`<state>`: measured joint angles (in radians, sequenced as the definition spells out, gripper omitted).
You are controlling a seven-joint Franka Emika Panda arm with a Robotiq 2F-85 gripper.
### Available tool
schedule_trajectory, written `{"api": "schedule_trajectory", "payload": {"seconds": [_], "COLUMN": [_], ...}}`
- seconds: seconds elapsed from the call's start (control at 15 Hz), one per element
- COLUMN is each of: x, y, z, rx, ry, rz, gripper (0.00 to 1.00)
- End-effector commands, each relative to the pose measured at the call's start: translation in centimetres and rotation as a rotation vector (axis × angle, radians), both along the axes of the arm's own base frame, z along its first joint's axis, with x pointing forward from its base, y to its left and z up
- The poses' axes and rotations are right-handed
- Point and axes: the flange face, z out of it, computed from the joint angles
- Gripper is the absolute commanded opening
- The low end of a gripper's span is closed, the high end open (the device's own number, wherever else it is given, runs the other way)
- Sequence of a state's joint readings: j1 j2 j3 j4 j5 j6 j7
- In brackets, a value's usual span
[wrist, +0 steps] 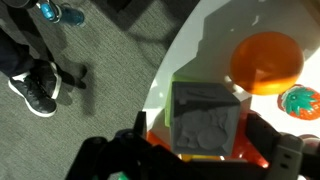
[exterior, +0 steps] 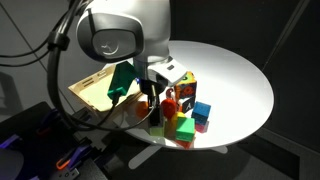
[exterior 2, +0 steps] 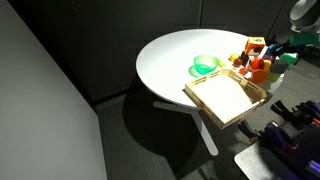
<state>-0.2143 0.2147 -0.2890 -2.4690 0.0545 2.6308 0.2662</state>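
Arm: in an exterior view the arm (exterior: pixel 120 35) fills the upper middle of the picture, its thick white link close to the camera and its wrist turned down toward the counter (exterior: pixel 240 70).
Gripper pose: the gripper (exterior: pixel 152 100) points down at the near edge of a cluster of toy blocks (exterior: pixel 185 110), just beside the tray (exterior: pixel 90 92).
Gripper state: open; in the wrist view the gripper (wrist: pixel 200 145) has its jaws spread wide, with a gap on each side of the grey block (wrist: pixel 205 120).
Grey block: it sits between the two dark fingers (wrist: pixel 280 150) in the wrist view, and nothing grips it. No finger touches it.
Block's place: near the rim of the counter, with the carpeted floor (wrist: pixel 100 70) showing past the edge.
Orange toy: the round orange toy (wrist: pixel 265 60) lies just beyond the grey block, and a smaller orange and green piece (wrist: pixel 300 100) lies beside it.
Tray: the wooden tray (exterior 2: pixel 230 97) lies flat at the rim of the counter (exterior 2: pixel 170 60), between the toy cluster (exterior 2: pixel 255 62) and the camera.
Bowl: the green bowl (exterior 2: pixel 205 66) stands on the counter just beside the tray's far edge.
Floor: a pair of dark shoes (wrist: pixel 35 92) shows on the carpet, well apart from the counter.
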Motion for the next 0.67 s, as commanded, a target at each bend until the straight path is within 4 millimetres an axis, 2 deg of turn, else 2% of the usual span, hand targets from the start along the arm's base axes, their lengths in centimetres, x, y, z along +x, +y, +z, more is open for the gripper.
{"api": "schedule_trajectory", "payload": {"seconds": [0.0, 0.6], "x": [0.28, 0.00], "y": [-0.42, 0.05], "z": [0.20, -0.05], "rx": [-0.003, 0.003], "ry": [0.006, 0.006], "rz": [0.027, 0.025], "gripper": [1.00, 1.00]}}
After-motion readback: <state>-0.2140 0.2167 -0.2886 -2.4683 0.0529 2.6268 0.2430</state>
